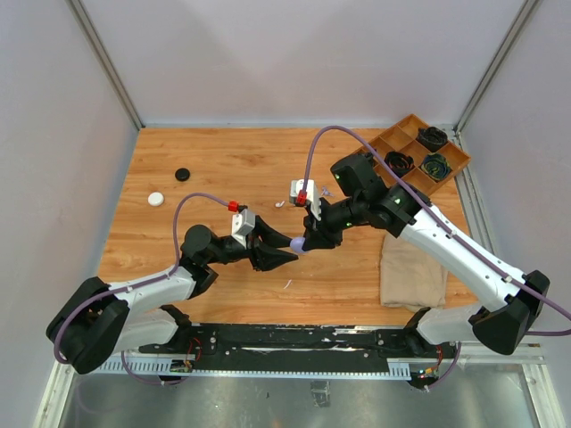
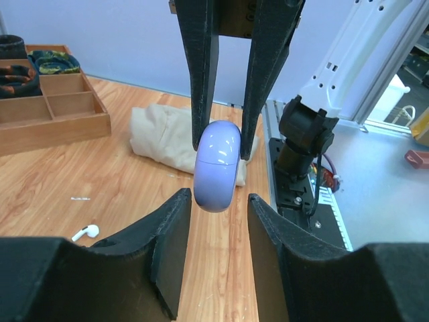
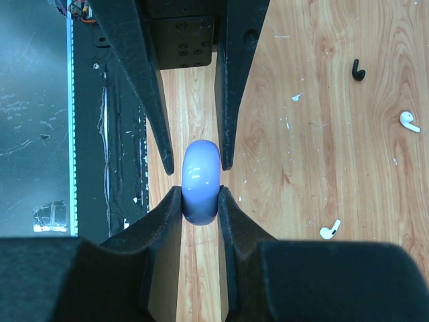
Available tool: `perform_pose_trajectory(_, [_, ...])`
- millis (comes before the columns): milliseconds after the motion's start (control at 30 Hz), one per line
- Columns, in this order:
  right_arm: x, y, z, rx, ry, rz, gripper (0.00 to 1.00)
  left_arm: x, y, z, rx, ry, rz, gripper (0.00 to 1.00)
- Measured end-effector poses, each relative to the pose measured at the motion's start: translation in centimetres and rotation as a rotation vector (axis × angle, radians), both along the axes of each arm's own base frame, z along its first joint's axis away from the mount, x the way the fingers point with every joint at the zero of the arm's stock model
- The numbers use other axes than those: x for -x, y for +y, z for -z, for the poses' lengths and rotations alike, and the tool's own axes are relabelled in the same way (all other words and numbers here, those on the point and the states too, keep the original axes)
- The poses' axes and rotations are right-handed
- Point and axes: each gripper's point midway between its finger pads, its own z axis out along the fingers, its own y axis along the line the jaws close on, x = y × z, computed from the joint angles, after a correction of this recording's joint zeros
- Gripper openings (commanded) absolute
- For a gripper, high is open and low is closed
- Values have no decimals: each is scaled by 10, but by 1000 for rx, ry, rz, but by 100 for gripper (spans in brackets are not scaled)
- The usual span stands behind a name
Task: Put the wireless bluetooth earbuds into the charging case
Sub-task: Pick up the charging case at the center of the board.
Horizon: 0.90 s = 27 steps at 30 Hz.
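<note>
We see the lavender charging case held up off the worktop, near its middle and towards the near edge, between the two arms. The right tool is clenched on it, one finger pressed to each broad side. The case is closed, and its seam runs across the body. Its long axis lies along the line from one tool to the other, with one rounded end towards each wrist.

The left tool meets it from the opposite side. Its jaws straddle the free end and are not clamped, and a thin gap shows on at least one side.

The earbuds lie loose on the wood, apart from the case. From the right wrist we see a black earbud with its stem hooked, a white earbud near it, and another white earbud lying at a slant. A tan cloth lies to the right, beside the right arm.
</note>
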Motion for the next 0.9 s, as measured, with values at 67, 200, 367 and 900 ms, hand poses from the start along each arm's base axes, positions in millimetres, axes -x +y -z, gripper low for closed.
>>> perform_pose_trajectory(67, [0,0,0,-2,-3,-6,2,0,0,-1,6,3,1,42])
perform_pose_trajectory(200, [0,1,0,-4,-10,-16,2,1,0,-3,13,14,3,40])
perform_pose_trajectory(367, [1,1,-1,-7,-10,-22,2,1,0,-6,23,20,4,40])
perform_pose_trajectory(900, [3,3,1,-4,-9,-33,3,1,0,-8,33,41,1,36])
